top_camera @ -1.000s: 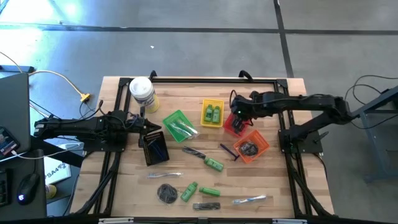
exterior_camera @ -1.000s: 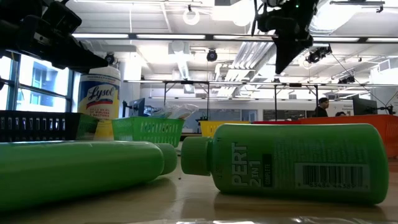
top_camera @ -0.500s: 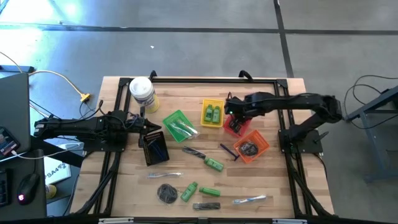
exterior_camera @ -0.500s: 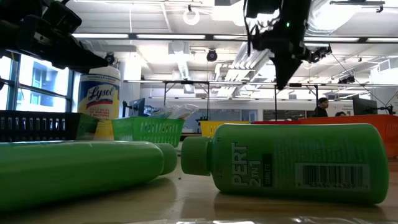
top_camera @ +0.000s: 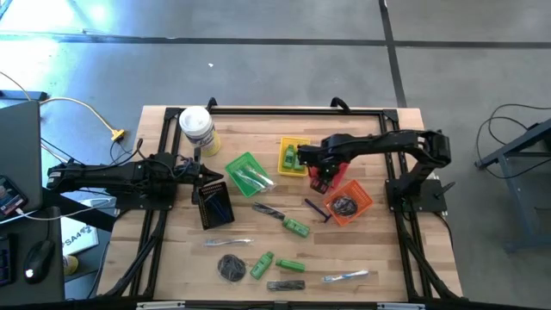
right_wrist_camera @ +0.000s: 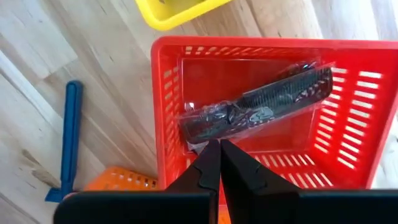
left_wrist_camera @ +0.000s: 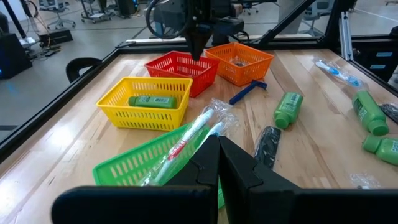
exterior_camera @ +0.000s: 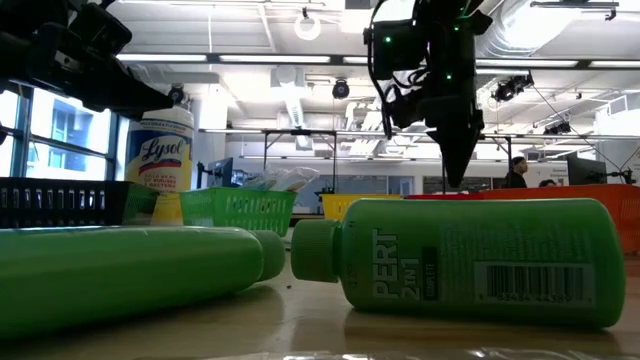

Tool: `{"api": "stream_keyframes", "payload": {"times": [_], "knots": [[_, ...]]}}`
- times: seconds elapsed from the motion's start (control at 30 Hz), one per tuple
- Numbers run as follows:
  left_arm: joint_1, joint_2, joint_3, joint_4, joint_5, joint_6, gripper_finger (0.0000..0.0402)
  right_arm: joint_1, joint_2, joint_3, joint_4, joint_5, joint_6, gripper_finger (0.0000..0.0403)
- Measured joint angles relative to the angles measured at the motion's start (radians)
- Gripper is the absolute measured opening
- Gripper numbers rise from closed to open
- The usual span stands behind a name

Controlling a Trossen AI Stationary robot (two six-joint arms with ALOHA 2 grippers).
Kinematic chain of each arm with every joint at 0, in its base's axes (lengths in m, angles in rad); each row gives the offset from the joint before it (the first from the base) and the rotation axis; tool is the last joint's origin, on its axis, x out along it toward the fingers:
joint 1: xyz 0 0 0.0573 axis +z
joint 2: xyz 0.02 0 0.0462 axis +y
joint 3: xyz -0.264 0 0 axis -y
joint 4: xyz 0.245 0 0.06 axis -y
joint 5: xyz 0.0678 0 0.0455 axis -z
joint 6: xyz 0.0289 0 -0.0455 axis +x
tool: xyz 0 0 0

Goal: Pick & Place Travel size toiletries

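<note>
Travel size toiletries lie loose on the near part of the table: green bottles, a dark comb, a wrapped toothbrush, a dark disc and a blue razor. A wrapped dark comb lies in the red basket. My right gripper hangs shut and pointing down just above that basket, clear of the comb. My left gripper waits shut at the table's left, by the green basket.
Around the red basket stand a yellow basket holding green bottles, an orange basket with a dark disc, the green basket with a wrapped toothbrush, and a black basket. A white-lidded jar stands far left.
My right gripper has come down and toward the table's left, tipping until it points down over the red basket. Its fingers have stayed shut. The things on the table lie as before.
</note>
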Motion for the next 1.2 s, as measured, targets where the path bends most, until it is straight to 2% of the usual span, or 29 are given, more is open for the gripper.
{"api": "stream_keyframes", "payload": {"times": [0.2,0.27,0.57,0.7,0.83,0.9,1.1,1.2], "knots": [[0.0,0.0,0.0,0.0,0.0,-0.004,0.0,0.008,-0.006,0.0,0.037,0.013,-0.051,0.0004],[0.0,0.0,0.0,0.0,0.0,-0.005,0.0,0.034,-0.049,-0.002,0.063,0.045,-0.076,0.0004],[0.0,0.0,0.0,-0.007,0.0,-0.032,0.0,0.263,-0.563,-0.022,0.314,0.07,-0.169,0.0004],[0.0,0.0,0.0,0.0,-0.003,-0.052,0.0,0.302,-0.758,-0.148,0.523,-0.013,-0.197,0.0004],[0.0,0.0,0.0,0.031,-0.004,-0.055,0.0,0.299,-0.873,-0.309,0.644,-0.067,-0.189,0.0004],[0.0,0.0,0.0,0.039,-0.005,-0.05,0.0,0.298,-0.898,-0.396,0.738,-0.104,-0.19,0.0004],[0.0,0.0,0.0,0.028,-0.006,-0.025,0.0,0.299,-0.9,-0.639,1.167,-0.339,-0.25,0.0004],[0.0,0.0,0.0,0.018,-0.023,-0.012,0.0,0.299,-0.892,-0.724,1.339,-0.388,-0.269,0.0004]]}}
